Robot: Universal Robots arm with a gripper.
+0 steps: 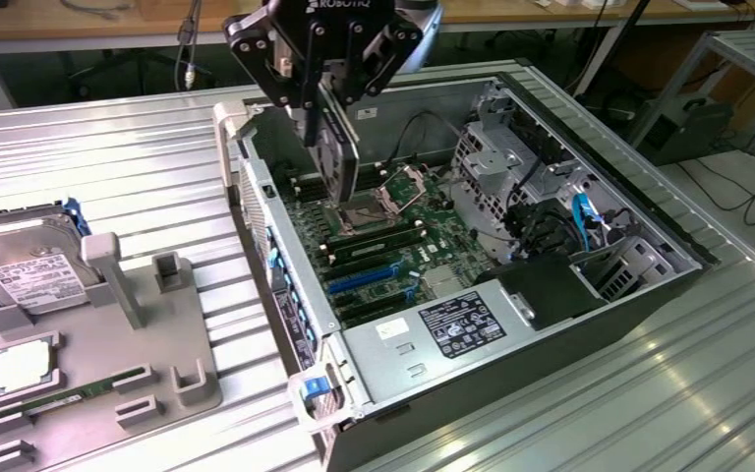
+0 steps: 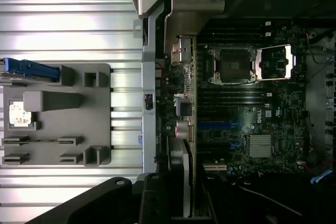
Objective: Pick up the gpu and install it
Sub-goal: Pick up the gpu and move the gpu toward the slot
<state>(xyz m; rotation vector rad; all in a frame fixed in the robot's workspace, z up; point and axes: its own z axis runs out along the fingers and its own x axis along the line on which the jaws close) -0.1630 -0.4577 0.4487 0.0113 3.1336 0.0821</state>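
The gpu [image 1: 335,157], a thin dark card, hangs upright and edge-on over the open computer case [image 1: 640,211], above the motherboard [image 1: 391,251] near the CPU socket. My gripper [image 1: 322,103] is shut on the card's top edge. In the wrist view the gpu [image 2: 192,93] runs as a narrow brownish strip along the case's rear wall side, with its silver bracket [image 2: 191,3] at one end and my gripper [image 2: 184,182] clamped on it. Blue expansion slots [image 1: 358,280] lie lower on the board, apart from the card.
A grey parts holder [image 1: 154,344] stands at the exterior view's left, carrying a silver hard drive [image 1: 30,275], a CPU [image 1: 24,366] and a green memory stick [image 1: 70,401]. Drive cages and cables [image 1: 535,197] fill the case's far side. The ribbed metal table [image 1: 692,393] surrounds everything.
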